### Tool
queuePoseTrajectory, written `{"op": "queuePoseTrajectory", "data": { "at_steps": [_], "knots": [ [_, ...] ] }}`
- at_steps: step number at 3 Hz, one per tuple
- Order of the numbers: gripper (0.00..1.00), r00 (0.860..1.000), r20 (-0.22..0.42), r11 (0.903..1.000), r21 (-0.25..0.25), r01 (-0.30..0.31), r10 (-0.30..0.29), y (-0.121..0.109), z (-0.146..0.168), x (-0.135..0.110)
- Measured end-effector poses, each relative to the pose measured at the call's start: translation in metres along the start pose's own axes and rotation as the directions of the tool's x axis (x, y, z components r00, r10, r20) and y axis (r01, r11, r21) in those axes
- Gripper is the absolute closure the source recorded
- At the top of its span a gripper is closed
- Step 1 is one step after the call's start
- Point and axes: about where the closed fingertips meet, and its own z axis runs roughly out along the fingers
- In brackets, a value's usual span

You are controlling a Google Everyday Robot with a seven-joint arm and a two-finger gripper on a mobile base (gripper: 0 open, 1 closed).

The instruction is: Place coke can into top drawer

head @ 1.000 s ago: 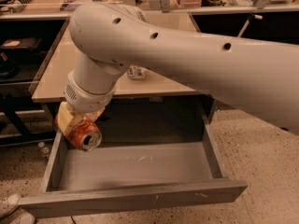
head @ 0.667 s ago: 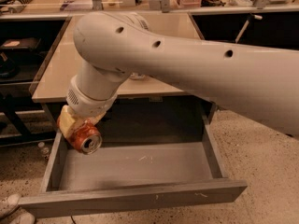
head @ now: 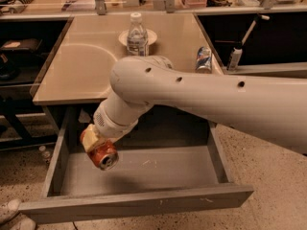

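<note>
1. One camera view is all I have, so everything comes from it. My arm (head: pixel 211 99) sweeps in from the right as a thick white tube, bends over the front edge of the table (head: pixel 81 75) and drops its wrist toward the left part of the open top drawer (head: pixel 144 202).

2. At the wrist's end sits the pincer (head: pixel 95 145) with its tan fingers (head: pixel 88 138), clamped on the coke can (head: pixel 104 157). The can is tilted, with its silver end turned toward the camera and lower right.

3. I see the can inside the outline of the drawer, over the left side of its grey floor and near the left wall. I cannot tell whether it touches the floor.

4. The drawer is pulled well out from under the table, and its flat front panel runs across the bottom of the view.

5. On the table top, well apart from the pincer:
   - a clear water bottle (head: pixel 137 32) stands upright in front of a small white dish (head: pixel 151 36) near the back;
   - a blue-and-silver can (head: pixel 204 59) stands close to the right edge.

6. On the speckled floor at lower left there is a pale shoe (head: pixel 9 212), and a small bottle (head: pixel 44 152) stands just outside the drawer's left wall.
</note>
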Motion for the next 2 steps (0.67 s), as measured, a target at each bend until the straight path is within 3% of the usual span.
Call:
{"op": "queuePoseTrajectory", "data": {
  "at_steps": [2],
  "knots": [
    [1.0,0.997,0.052,0.9973,-0.05,-0.054,0.056,-0.044,0.048,-0.001]
  ]
}}
